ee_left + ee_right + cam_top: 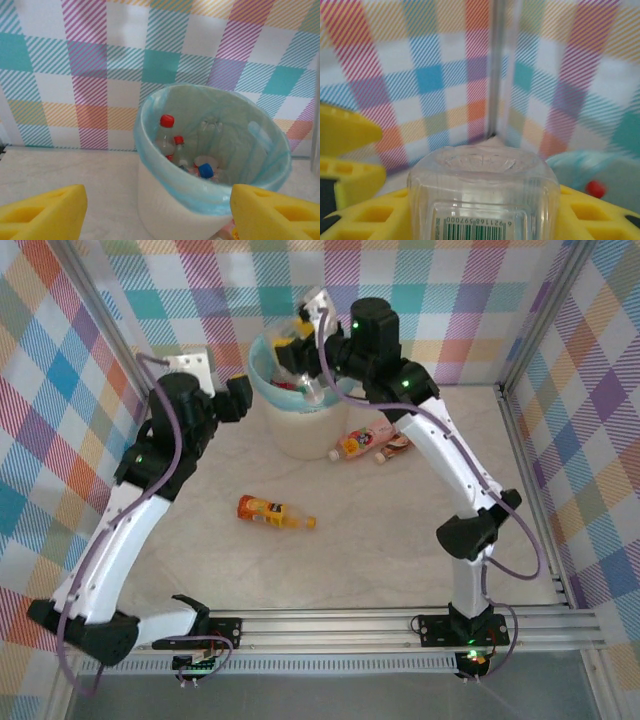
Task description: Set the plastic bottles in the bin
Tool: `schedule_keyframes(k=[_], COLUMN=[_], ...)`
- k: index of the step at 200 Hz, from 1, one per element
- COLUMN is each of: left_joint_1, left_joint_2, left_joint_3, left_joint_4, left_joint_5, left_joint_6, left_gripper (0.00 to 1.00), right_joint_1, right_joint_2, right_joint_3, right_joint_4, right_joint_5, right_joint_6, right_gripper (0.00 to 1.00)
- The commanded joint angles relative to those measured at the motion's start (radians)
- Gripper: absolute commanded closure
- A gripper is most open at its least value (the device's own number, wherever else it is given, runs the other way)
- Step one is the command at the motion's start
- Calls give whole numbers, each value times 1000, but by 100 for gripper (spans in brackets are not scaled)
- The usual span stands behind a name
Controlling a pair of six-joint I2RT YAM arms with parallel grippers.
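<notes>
Bottle (482,185) looks light, thin-walled, slick, likely crushable; right fingers (350,135) pinch its body over bin (150,200), left fingers (40,210) wide apart, empty.

- The pale, marbled table (400,560) carries everything.
- The bin (295,432) stands upright at the far middle.
- An orange-yellow bottle (268,511) lies on its side mid-table.
- A pink bottle (362,442) and a brown bottle (396,448) lie just right of the bin's base.

Bin (300,430) holds red-capped bottles (167,134); orange bottle (272,512), pink bottle (362,443) lie outside; clear bottle (482,192) aloft.
</notes>
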State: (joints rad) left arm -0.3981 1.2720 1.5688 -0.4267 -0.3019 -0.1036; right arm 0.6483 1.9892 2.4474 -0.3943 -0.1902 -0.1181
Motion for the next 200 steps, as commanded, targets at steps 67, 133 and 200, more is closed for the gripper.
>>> schedule_keyframes(k=[67,133,200], left_joint_1=[68,89,94], left_joint_2=[238,255,283], left_joint_3=[214,189,198], left_joint_4=[40,20,27], left_joint_5=[112,112,120], left_joint_6=[-1,-19,-38], left_gripper=[24,24,23], right_joint_1=[-130,-144,-146], right_joint_2=[422,430,411], right_joint_3=[210,114,79], right_joint_4=[482,528,541], right_joint_5=[-49,-68,-73], right_joint_6=[82,90,72], right_gripper=[45,27,27])
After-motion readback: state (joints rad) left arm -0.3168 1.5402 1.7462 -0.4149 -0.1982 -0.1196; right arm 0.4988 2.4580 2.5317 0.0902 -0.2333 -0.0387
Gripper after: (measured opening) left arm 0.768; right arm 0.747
